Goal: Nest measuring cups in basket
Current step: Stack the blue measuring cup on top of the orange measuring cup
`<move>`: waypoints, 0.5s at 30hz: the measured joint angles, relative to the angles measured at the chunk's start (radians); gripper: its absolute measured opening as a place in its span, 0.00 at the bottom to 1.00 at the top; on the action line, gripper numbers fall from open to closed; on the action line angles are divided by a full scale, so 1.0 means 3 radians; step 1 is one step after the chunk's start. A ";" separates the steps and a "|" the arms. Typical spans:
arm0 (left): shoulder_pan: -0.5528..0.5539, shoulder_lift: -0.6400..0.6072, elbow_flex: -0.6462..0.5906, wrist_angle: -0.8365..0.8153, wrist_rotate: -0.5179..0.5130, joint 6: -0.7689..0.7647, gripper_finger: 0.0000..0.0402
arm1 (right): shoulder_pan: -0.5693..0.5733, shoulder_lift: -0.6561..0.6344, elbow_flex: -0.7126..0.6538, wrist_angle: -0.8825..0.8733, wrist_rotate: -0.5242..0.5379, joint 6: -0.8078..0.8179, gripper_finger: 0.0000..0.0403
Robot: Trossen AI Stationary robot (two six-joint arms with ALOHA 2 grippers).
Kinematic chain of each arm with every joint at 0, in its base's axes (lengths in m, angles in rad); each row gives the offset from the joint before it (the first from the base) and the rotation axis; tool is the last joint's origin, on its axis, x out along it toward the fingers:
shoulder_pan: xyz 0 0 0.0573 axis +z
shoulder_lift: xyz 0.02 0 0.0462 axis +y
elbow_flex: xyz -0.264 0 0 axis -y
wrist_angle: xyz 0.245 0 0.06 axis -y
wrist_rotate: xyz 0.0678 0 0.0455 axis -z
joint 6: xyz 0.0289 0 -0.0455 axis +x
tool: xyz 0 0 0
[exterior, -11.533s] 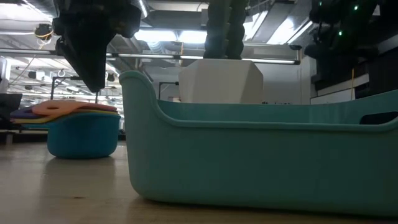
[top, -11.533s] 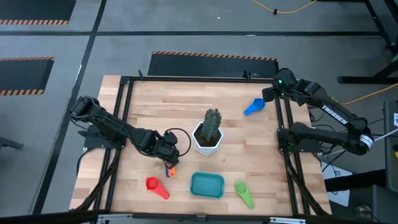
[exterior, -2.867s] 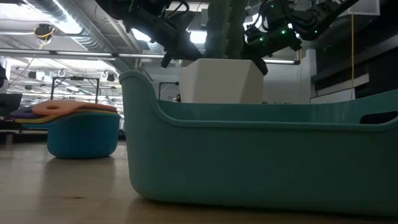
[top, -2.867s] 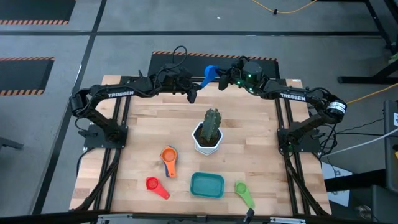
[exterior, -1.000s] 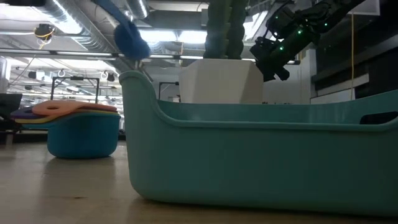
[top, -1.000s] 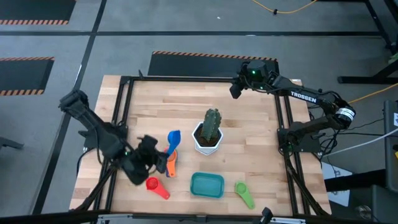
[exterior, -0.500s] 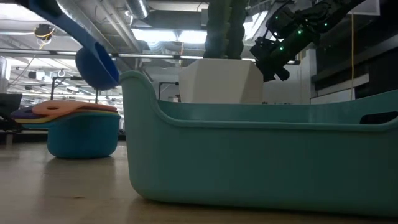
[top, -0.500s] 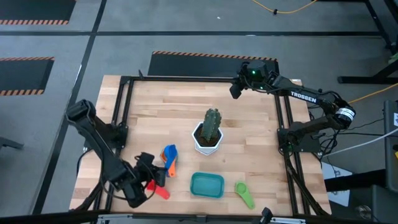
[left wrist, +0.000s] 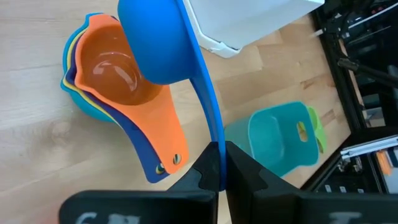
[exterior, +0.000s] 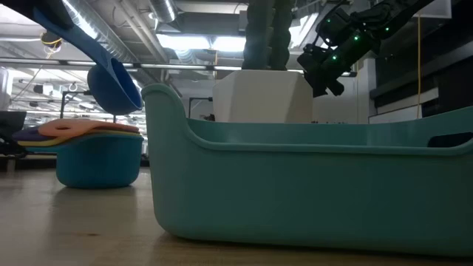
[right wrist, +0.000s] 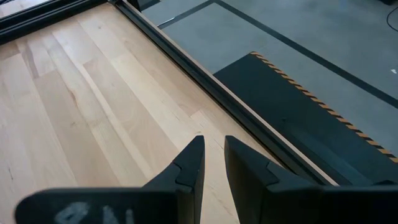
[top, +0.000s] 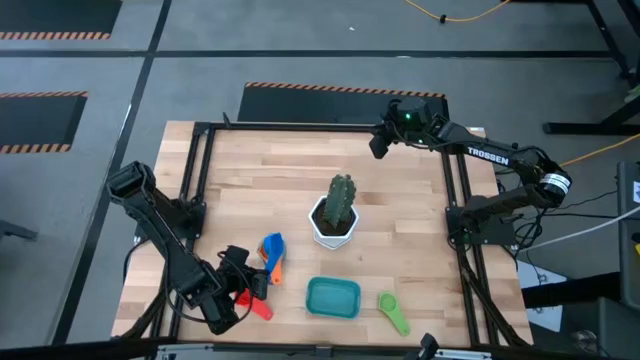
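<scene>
My left gripper (left wrist: 219, 149) (top: 250, 278) is shut on a blue measuring cup (left wrist: 155, 43) (top: 272, 243). The cup hangs just above a stack of nested cups with an orange one on top (left wrist: 118, 68) (exterior: 81, 129); the stack stands on the table left of the teal basket (top: 332, 297) (left wrist: 280, 137). A red cup (top: 262, 309) lies partly under my left arm, and a green cup (top: 394, 312) lies right of the basket. My right gripper (right wrist: 212, 152) (top: 378, 146) hovers open over the table's far right edge with nothing between its fingers. My left gripper pinches the blue cup's flat handle (left wrist: 214, 134) near its free end between the two fingers, which lie on its two flat faces. The fingers slant down from the table's near left side and run along the handle. The cup is lifted clear and tilted on its side, its bowl (exterior: 114, 89) above the orange cup.
A white pot with a green cactus (top: 338, 215) stands mid-table just beyond the stack and basket. A black frame rail (right wrist: 205, 81) runs along the table's far edge below my right gripper. Bare wood lies on the far half of the table (top: 280, 170).
My left gripper has moved up and toward the table's near edge with the blue cup and has rolled about its own axis. The cup has come from the table's far right to just over the orange stack, and has held still for the last half second.
</scene>
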 joint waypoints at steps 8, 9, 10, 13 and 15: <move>0.0053 0.0160 0.0000 -0.0018 0.0179 -0.0152 0.01 | 0.0000 0.0000 0.0000 0.0001 0.0001 0.0000 0.17; 0.0063 0.0192 0.0000 -0.0016 0.0208 -0.0166 0.01 | 0.0000 0.0000 0.0000 0.0001 0.0000 0.0000 0.17; 0.0069 0.0222 0.0000 -0.0017 0.0217 -0.0168 0.01 | 0.0000 0.0000 0.0000 0.0003 0.0001 0.0000 0.17; 0.0072 0.0222 0.0000 -0.0011 0.0220 -0.0168 0.02 | 0.0000 0.0000 0.0000 0.0003 0.0000 0.0000 0.17; 0.0077 0.0223 0.0000 -0.0012 0.0223 -0.0168 0.02 | 0.0000 0.0000 0.0000 0.0003 0.0001 0.0000 0.17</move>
